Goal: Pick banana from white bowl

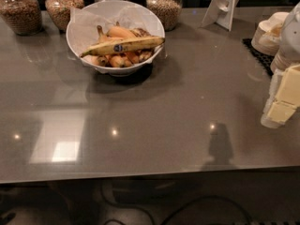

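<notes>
The banana [123, 46] is long and yellow with brown speckles and a small blue sticker at mid-length. It lies across the top of several orange-brown onions in the white bowl [80, 35], which is lined with crinkled white paper and stands at the back left of the grey counter. My gripper [280, 108] is at the right edge of the view, well above the counter, far to the right of the bowl and well apart from it. It holds nothing that I can see.
Several glass jars of grain [19, 11] stand along the back edge behind the bowl. A white stand [224, 4] is at the back right. Stacked cream bowls [269, 33] sit on a black mat [258, 55] behind my gripper. The counter's front edge [140, 176] runs along the bottom.
</notes>
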Tool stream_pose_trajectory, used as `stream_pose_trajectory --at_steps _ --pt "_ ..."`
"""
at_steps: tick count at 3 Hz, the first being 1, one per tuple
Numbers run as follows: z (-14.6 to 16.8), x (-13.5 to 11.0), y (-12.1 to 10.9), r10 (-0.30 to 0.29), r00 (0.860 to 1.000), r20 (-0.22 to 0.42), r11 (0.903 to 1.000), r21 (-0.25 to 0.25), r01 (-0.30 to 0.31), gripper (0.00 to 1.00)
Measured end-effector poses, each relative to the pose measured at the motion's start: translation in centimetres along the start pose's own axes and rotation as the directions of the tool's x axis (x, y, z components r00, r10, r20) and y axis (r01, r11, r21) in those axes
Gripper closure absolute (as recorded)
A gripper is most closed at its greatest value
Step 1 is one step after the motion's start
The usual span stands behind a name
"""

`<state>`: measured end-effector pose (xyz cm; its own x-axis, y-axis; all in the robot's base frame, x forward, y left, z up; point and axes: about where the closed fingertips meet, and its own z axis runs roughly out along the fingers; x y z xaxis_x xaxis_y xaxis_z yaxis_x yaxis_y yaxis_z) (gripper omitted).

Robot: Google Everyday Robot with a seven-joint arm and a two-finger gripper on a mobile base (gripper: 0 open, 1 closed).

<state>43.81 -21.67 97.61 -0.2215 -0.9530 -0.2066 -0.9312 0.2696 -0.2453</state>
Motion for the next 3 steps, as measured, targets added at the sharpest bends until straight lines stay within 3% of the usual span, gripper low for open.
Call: stream_pose_trajectory --at_steps 1,2,3 --pt "0.0 0.0 0.0 0.0 1.0 0.0 1.0 0.0 0.0 0.0" --pt "0.0 -1.5 -1.0 -0.021 0.997 0.077 0.9995 0.024 0.019 0.0" --pt "0.4 -5.2 -3.5 -0.065 0.969 0.24 0.9955 0.083 0.046 0.0"
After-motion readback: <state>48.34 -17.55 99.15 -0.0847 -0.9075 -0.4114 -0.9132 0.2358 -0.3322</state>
